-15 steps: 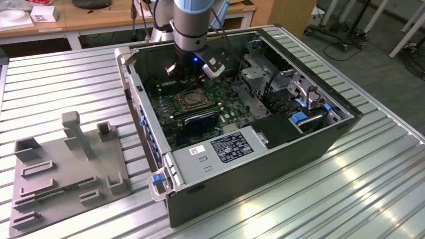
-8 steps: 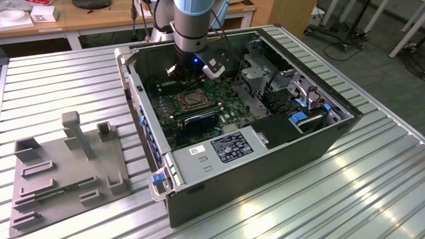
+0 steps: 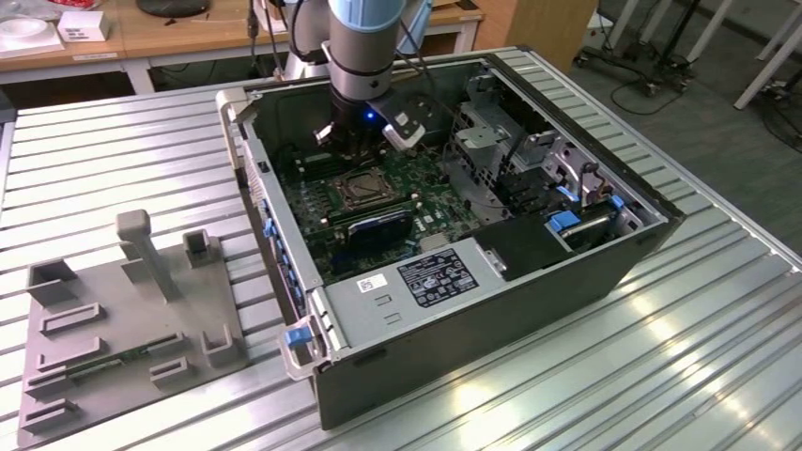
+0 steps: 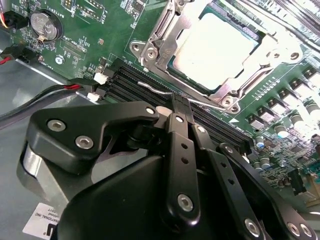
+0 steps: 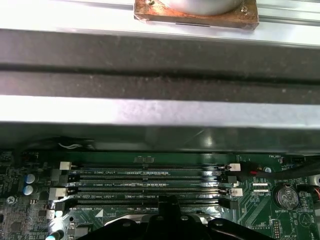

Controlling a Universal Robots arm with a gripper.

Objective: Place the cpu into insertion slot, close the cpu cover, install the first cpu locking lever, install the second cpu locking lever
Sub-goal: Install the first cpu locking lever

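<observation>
The cpu [image 4: 220,50] already lies in the insertion slot [image 4: 144,52], and the cpu cover [image 4: 262,59] looks folded down around it, its silvery frame edging the chip's pale top. In the exterior view the arm stands inside the open computer case [image 3: 501,282], with the gripper [image 3: 360,141] low over the green motherboard [image 4: 75,30], just beside the socket.

In both wrist views the gripper [image 4: 177,102] has its fingers drawn together to one narrow tip, right over the black memory slots [image 5: 145,172]. A thin wire locking lever [image 4: 152,89] runs along the socket's edge and runs on past that tip. The tip does not pinch the wire; at most it bears on it.

The step in hand seems to be seating a locking lever. To do it well, the tip should stay square on the wire and follow the lever's own swing – down, then sideways under its catch – rather than pushing straight at the board. The memory slot latches [image 5: 234,192] sit near, so a slip off the springy wire could strike them – slow, steady pressure suits best
</observation>
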